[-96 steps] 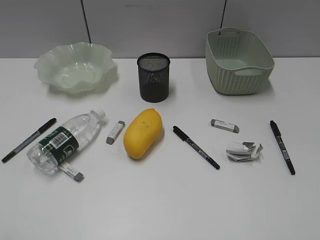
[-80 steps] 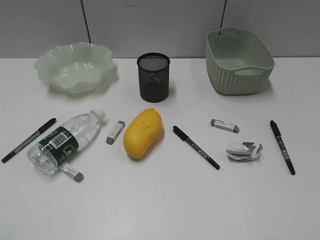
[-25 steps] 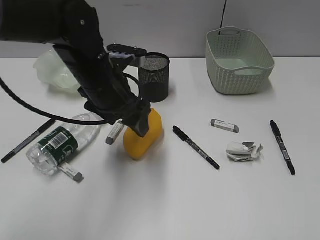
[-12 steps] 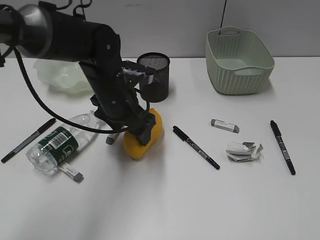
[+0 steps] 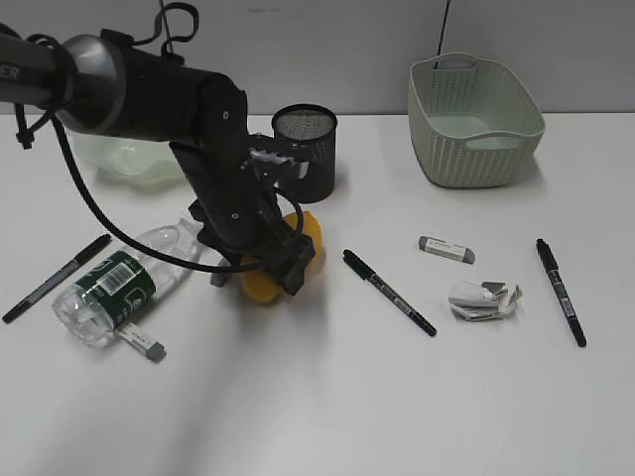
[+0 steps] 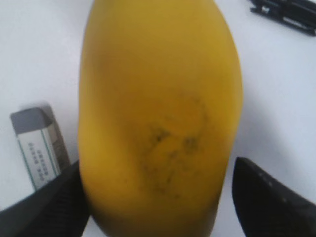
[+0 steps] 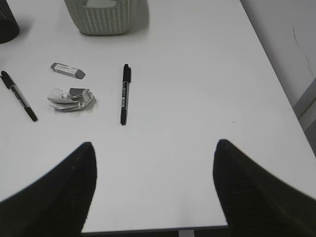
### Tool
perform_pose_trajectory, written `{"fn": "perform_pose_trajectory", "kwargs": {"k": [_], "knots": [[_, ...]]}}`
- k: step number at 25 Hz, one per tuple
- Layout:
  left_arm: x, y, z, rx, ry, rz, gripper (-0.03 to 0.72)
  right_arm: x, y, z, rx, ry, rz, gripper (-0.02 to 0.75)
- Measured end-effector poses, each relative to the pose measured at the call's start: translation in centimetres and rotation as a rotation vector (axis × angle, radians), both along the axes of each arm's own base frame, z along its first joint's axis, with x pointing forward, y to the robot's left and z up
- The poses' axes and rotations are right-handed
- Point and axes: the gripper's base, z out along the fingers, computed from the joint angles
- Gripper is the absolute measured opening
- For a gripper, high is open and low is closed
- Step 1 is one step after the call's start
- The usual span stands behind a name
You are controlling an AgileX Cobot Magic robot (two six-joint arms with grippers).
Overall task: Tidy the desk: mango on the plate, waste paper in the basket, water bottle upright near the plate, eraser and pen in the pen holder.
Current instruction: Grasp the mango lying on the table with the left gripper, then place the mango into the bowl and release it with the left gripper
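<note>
At the desk's (image 5: pixel 327 397) left edge, a black pen (image 5: pixel 55 279) lies beside the toppled water bottle (image 5: pixel 124 283), an eraser (image 5: pixel 144 344) at its base; all sit well left of the working fingers. Behind them, the wavy plate (image 5: pixel 109 159) is largely hidden by the left arm. The left gripper (image 5: pixel 273 263) is spread wide over the mango (image 6: pixel 158 113), one finger (image 6: pixel 47 205) on each flank, the fruit lying between them on the tabletop; whether the pads touch its skin cannot be told. A second eraser (image 6: pixel 37 153) rests just outside the left finger. The pen holder (image 5: pixel 305 154) stands just beyond the gripper. To its right, a second pen (image 5: pixel 389 292) lies near, then open white desk. Farther right sit a third eraser (image 7: pixel 68 70), the waste paper (image 7: pixel 71 98) and a third pen (image 7: pixel 124 94), with the basket (image 5: pixel 474 119) at the back. The right gripper (image 7: pixel 153 187) hangs spread and empty over bare tabletop near the right edge, these items well ahead of its fingers.
</note>
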Motion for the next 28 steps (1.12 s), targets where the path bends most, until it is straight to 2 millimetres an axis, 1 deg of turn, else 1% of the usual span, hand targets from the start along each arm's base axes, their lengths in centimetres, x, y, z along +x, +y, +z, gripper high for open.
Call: {"fn": "perform_pose_trajectory", "kwargs": {"k": [6, 12, 15, 19, 22, 24, 28], "knots": [[0.1, -0.1, 0.0, -0.012, -0.015, 0.003, 0.553, 0.0, 0.0, 0.0, 0.0, 0.0, 0.0, 0.584], [0.1, -0.1, 0.2, -0.011, -0.013, 0.003, 0.553, 0.0, 0.0, 0.0, 0.0, 0.0, 0.0, 0.584], [-0.1, 0.0, 1.5, -0.022, -0.027, 0.001, 0.553, 0.0, 0.0, 0.0, 0.0, 0.0, 0.0, 0.584], [-0.6, 0.5, 4.7, -0.039, -0.065, -0.006, 0.553, 0.0, 0.0, 0.0, 0.0, 0.0, 0.0, 0.584], [-0.6, 1.7, 7.2, -0.043, -0.095, 0.004, 0.553, 0.0, 0.0, 0.0, 0.0, 0.0, 0.0, 0.584], [-0.2, 3.1, 8.6, -0.047, -0.114, 0.034, 0.553, 0.0, 0.0, 0.0, 0.0, 0.0, 0.0, 0.584], [1.6, 7.2, 10.2, -0.057, -0.154, 0.141, 0.552, 0.0, 0.0, 0.0, 0.0, 0.0, 0.0, 0.584]]}}
